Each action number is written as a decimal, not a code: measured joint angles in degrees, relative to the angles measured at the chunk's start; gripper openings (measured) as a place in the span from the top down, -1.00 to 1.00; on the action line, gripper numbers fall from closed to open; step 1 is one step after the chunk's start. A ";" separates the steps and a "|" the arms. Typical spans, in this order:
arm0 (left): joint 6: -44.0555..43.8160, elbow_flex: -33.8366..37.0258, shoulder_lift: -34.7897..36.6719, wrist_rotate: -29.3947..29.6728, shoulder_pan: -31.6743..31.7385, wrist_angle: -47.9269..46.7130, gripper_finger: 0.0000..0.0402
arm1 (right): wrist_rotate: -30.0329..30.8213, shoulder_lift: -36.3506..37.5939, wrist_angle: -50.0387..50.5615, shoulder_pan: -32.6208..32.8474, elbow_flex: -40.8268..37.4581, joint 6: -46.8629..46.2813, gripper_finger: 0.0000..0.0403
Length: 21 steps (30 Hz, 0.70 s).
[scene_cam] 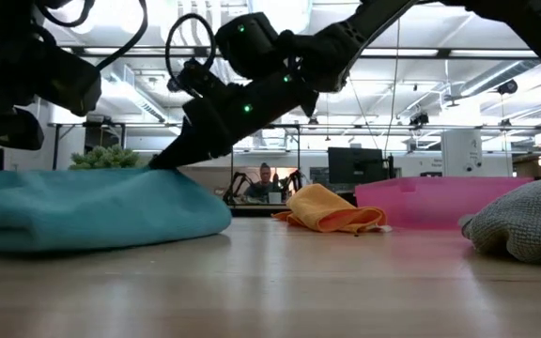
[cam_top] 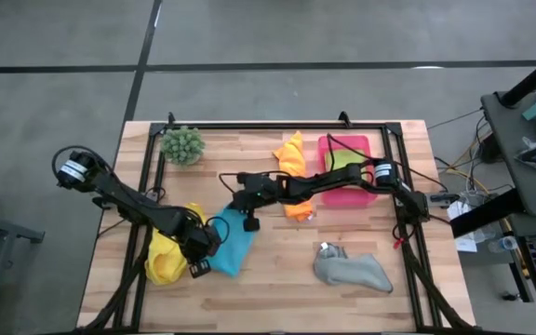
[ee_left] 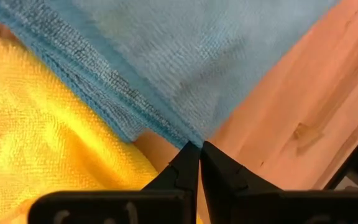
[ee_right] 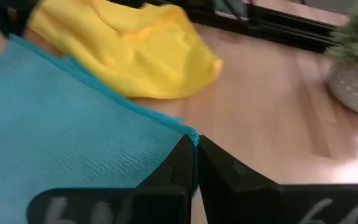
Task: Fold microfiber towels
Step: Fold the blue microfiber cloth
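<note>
— While both arms are bent over that blue towel (cam_top: 234,244), can you see what each hand is doing?

— Yes. The left hand (cam_top: 200,268) is at the lower left of the overhead frame, its fingers (ee_left: 185,171) pressed together on the blue towel's lower corner. The right hand (cam_top: 250,223) reaches in from the right and is pinched shut on the towel's upper corner; its own camera shows the cloth's tip caught right between the fingers (ee_right: 182,165).

— And the towel itself?

— It lies on the wooden surface (cam_top: 277,298), left of centre in the overhead picture. From the level camera it looks doubled over, a thick teal pad at the left of the frame.

— Where are the others?

— The yellow towel (cam_top: 164,259) is bunched just to the left of the blue one, touching it, partly under the left arm. The orange towel (cam_top: 293,160) sits crumpled near the top centre, with the right arm crossing over it. The grey towel (cam_top: 352,271) is a rumpled heap at the lower right, well apart from the rest. The lime green towel (cam_top: 340,158) lies in the pink tray (cam_top: 361,196) at the upper right.

— Anything else?

— A spiky green plant (cam_top: 182,145) at the upper left of the surface, and a person (scene_cam: 268,181) seated far back in the room, seen from the level camera.
</note>
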State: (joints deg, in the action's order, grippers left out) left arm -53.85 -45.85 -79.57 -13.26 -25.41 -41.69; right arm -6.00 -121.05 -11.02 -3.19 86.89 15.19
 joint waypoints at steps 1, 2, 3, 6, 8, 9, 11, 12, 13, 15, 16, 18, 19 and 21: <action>-0.02 0.24 0.02 0.00 0.00 0.02 1.00 | 0.08 0.00 0.11 -0.12 0.00 0.27 0.96; -0.02 0.47 0.01 0.01 0.00 -0.03 1.00 | 0.05 0.00 0.26 -0.12 0.00 0.27 0.96; -0.04 0.58 0.00 0.02 0.02 -0.48 1.00 | 0.07 -0.02 0.44 -0.12 0.00 0.29 0.96; -1.88 0.69 0.02 0.04 0.02 -3.51 1.00 | 0.10 -0.54 -0.23 -0.12 0.02 0.40 0.96; -3.48 1.09 0.02 0.04 0.01 -5.68 1.00 | 0.10 -1.31 -0.75 -0.12 0.02 -0.05 0.96; -4.05 1.29 0.02 0.05 0.02 -6.58 1.00 | 0.10 -1.71 -1.28 -0.10 0.02 -0.20 0.96; -4.28 1.61 0.01 0.77 0.02 -7.69 1.00 | 0.17 -2.23 -1.43 -0.10 -0.01 -0.41 0.96; -4.29 1.83 -0.01 1.66 0.01 -7.36 1.00 | 0.25 -2.45 -2.21 -0.10 -0.02 -0.42 0.96; -4.28 2.05 -0.07 2.65 0.02 -7.14 1.00 | 0.32 -2.52 -2.51 -0.12 -0.02 -0.64 0.96; -4.17 2.41 -0.07 4.47 0.02 -7.35 1.00 | 0.44 -2.65 -2.98 -0.12 -0.02 -1.11 0.96; -4.17 2.59 -0.07 5.20 0.06 -7.23 1.00 | 0.57 -2.69 -2.97 -0.12 0.00 -1.15 0.96; -4.27 3.07 -0.07 6.58 0.16 -7.24 1.00 | 2.53 -2.75 -2.75 -0.12 0.00 -1.13 0.96; -4.27 3.30 -0.07 6.80 0.19 -7.24 1.00 | 3.52 -2.79 -2.70 -0.12 0.00 -1.09 0.96; -4.28 3.82 -0.07 7.02 0.20 -7.09 1.00 | 4.09 -2.82 -2.75 -0.12 0.00 -1.09 0.96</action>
State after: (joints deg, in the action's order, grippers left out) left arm -58.13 -42.03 -79.64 -6.24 -25.21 -48.78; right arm -1.91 -123.87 -13.77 -3.31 86.89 14.11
